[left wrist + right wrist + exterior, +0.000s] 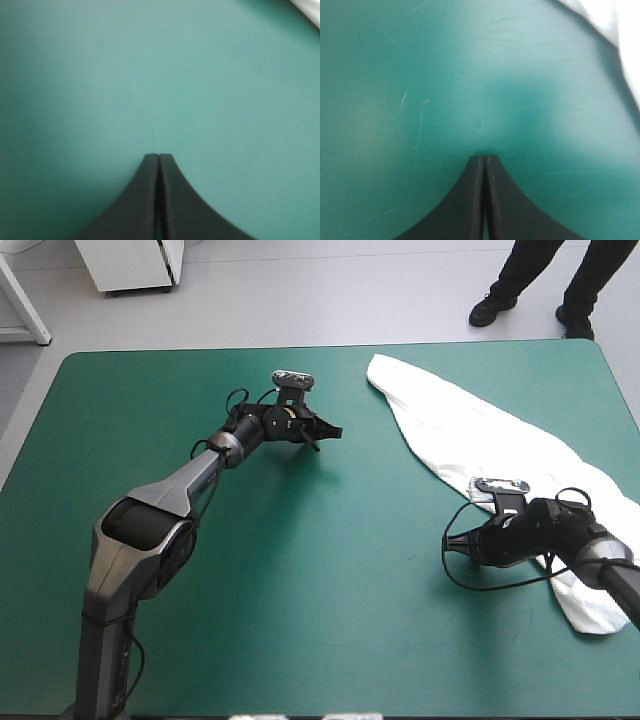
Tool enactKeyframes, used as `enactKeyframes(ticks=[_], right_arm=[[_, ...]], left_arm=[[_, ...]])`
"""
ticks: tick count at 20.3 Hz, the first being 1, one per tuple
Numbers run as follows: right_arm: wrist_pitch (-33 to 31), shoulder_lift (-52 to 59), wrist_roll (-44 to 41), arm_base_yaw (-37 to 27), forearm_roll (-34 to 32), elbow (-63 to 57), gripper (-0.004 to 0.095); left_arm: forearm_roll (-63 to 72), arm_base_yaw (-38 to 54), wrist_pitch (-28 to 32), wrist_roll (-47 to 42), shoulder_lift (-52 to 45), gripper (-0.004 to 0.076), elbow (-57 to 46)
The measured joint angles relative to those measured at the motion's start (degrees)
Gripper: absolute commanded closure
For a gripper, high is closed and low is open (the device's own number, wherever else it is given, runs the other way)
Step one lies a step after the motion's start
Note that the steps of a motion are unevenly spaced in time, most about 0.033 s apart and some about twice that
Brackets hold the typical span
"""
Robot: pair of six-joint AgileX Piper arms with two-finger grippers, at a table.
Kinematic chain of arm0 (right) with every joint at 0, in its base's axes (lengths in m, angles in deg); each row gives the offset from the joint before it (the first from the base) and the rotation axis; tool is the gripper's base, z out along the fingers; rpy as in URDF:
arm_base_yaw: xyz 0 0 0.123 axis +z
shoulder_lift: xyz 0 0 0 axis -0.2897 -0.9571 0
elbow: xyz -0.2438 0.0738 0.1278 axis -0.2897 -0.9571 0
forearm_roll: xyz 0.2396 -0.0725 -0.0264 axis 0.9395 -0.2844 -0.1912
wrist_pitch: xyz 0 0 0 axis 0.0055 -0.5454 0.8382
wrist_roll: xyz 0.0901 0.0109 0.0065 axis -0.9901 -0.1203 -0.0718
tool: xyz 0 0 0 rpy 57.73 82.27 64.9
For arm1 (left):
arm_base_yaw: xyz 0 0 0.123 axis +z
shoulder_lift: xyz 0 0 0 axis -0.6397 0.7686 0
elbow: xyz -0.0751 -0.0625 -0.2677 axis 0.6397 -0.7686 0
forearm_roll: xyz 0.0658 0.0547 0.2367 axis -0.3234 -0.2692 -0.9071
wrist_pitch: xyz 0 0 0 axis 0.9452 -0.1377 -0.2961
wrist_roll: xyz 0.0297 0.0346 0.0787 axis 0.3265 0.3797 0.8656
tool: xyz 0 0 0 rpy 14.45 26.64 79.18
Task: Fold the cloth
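The white T-shirt [480,445] lies as a long folded strip on the table's right side, running from the far edge toward the near right. My left gripper [330,430] is shut and empty over bare teal-green cover, a short way left of the strip's far end; a white corner of the T-shirt [309,9] shows far ahead of it. My right gripper [462,545] is shut and empty, low at the strip's left edge near its near end, pointing away from it. The T-shirt [615,25] shows as a white edge beside that gripper [485,157].
The teal-green cover [300,570] is bare across the left and middle of the table. A black cable loops in the air beside the right wrist.
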Motion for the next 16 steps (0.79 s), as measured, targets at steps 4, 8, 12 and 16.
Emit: enactKeyframes(ticks=[4,8,12,16], right_arm=[[0.0,0.0,0.0,0.0,0.0,0.0,0.0925],[-0.6,2.4,-0.8,0.1,-0.3,-0.6,0.0925],[-4.0,12.7,-3.4,0.1,-1.6,-0.1,0.0924],[-12.2,19.3,-11.7,0.1,-12.4,3.6,0.0836]], left_arm=[[-0.2,0.0,0.0,0.0,0.0,0.0734,0.0],[-0.8,0.0,-6.9,0.0,-2.6,0.0734,-0.6],[-6.7,-0.1,-19.7,0.0,-10.4,0.0734,-1.2],[-13.0,-0.1,-30.1,-3.5,-22.1,0.0734,-2.7]])
